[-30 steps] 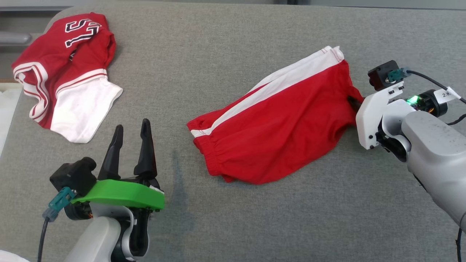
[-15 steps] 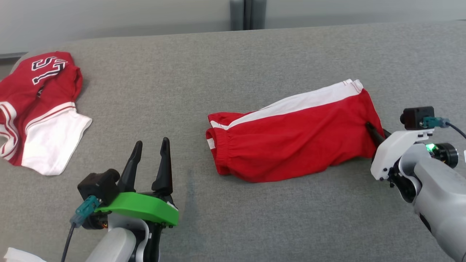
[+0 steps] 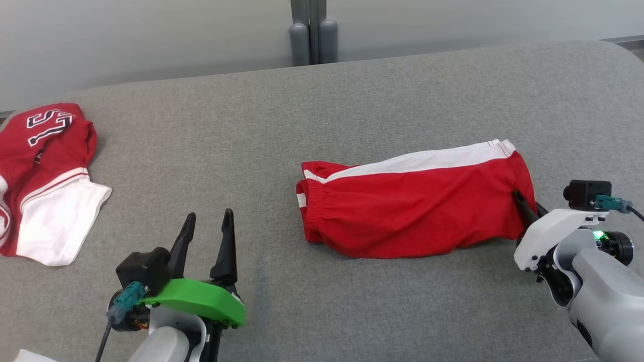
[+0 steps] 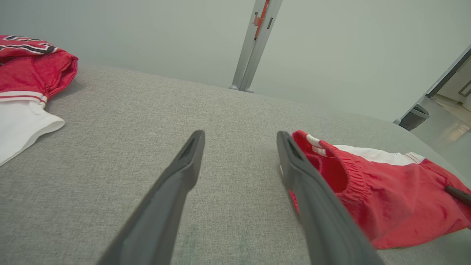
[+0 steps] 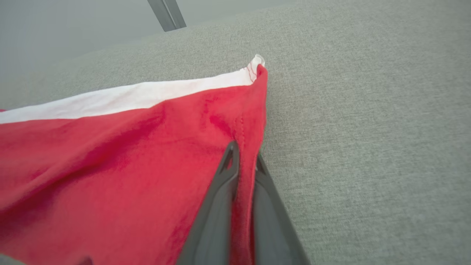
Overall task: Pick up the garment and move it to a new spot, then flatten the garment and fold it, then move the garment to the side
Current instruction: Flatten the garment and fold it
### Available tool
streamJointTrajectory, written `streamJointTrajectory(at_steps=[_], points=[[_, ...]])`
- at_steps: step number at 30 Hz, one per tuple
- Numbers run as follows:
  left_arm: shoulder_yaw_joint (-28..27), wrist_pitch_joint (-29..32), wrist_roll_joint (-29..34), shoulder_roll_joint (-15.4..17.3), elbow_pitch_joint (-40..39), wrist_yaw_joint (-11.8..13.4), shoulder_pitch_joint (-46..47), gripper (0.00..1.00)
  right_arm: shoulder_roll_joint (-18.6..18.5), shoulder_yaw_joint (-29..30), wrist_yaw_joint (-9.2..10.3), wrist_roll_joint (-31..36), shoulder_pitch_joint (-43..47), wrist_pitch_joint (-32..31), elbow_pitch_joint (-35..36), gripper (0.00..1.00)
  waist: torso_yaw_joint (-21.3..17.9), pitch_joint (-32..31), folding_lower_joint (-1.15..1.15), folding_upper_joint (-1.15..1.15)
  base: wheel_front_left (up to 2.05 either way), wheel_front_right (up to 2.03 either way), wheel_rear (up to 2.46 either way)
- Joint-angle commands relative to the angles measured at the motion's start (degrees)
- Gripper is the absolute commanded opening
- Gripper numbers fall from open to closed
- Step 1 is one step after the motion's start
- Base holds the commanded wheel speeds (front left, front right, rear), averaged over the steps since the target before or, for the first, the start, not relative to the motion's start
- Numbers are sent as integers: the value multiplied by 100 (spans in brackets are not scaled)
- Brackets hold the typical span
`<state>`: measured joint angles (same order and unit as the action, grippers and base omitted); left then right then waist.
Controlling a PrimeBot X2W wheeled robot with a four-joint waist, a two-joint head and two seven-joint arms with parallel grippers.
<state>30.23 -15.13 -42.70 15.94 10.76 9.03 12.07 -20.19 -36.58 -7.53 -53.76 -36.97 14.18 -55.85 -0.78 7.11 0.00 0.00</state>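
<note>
One step is underway: the right gripper point(image 3: 518, 197) pinches the red-and-white fabric shorts point(image 3: 412, 211) near the right edge of the grey surface point(image 3: 352, 100). The left gripper point(image 3: 209, 216) stands wide and empty. Flattening and folding remain.

1. A crumpled red-and-white jersey point(image 3: 45, 181) with black-and-white lettering lies at the far left.
2. The table point(image 3: 201, 151) is covered in grey fabric.
3. A grey metal post point(image 3: 312, 30) stands beyond its far edge.

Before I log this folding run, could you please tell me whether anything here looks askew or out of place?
The red shorts lie rumpled, their hem pinched in the shut right tool. A red and white jersey sits crumpled at the far left edge of the grey surface. Nothing looks damaged.
</note>
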Motion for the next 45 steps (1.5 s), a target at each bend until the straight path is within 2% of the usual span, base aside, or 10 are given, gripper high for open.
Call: streamJointTrajectory(at_steps=[1, 8, 15, 22, 29, 42, 43, 45], points=[[-43, 0, 51, 32, 26, 13, -95, 100, 12, 52, 8, 56, 69, 42, -27, 0, 56, -7, 0, 0, 0, 0, 0], [-217, -1, 140, -51, 121, 22, -161, 100, 36, 215, 7, 186, 50, 59, 111, 0, 296, -76, 0, 0, 0, 0, 0], [-479, -1, 199, -189, 115, -49, -358, 100, 121, 156, 8, 561, -255, -40, 914, 0, 487, -143, 0, 0, 0, 0, 0], [-580, -1, 291, -349, 181, -153, -327, 100, 699, -121, 8, 1095, -653, -596, 1663, 0, 641, -107, 0, 0, 0, 0, 0], [-687, -1, 398, -459, 241, -251, -232, 100, 1132, -570, 8, 1482, -550, -1126, 1935, 0, 807, -28, 0, 0, 0, 0, 0], [-861, -1, 559, -589, 351, -381, -227, 100, 1130, -1193, 8, 1507, -199, -1732, 2320, 0, 783, 67, 0, 0, 0, 0, 0], [-857, -1, 566, -601, 361, -389, -218, 100, 1135, -1209, 8, 1487, -188, -1741, 2365, 4, 768, 73, 0, 0, 0, 0, 0], [-848, -1, 587, -614, 383, -408, -200, 100, 1128, -1230, 8, 1490, -158, -1740, 2431, 43, 744, 81, 0, 0, 0, 0, 0]])
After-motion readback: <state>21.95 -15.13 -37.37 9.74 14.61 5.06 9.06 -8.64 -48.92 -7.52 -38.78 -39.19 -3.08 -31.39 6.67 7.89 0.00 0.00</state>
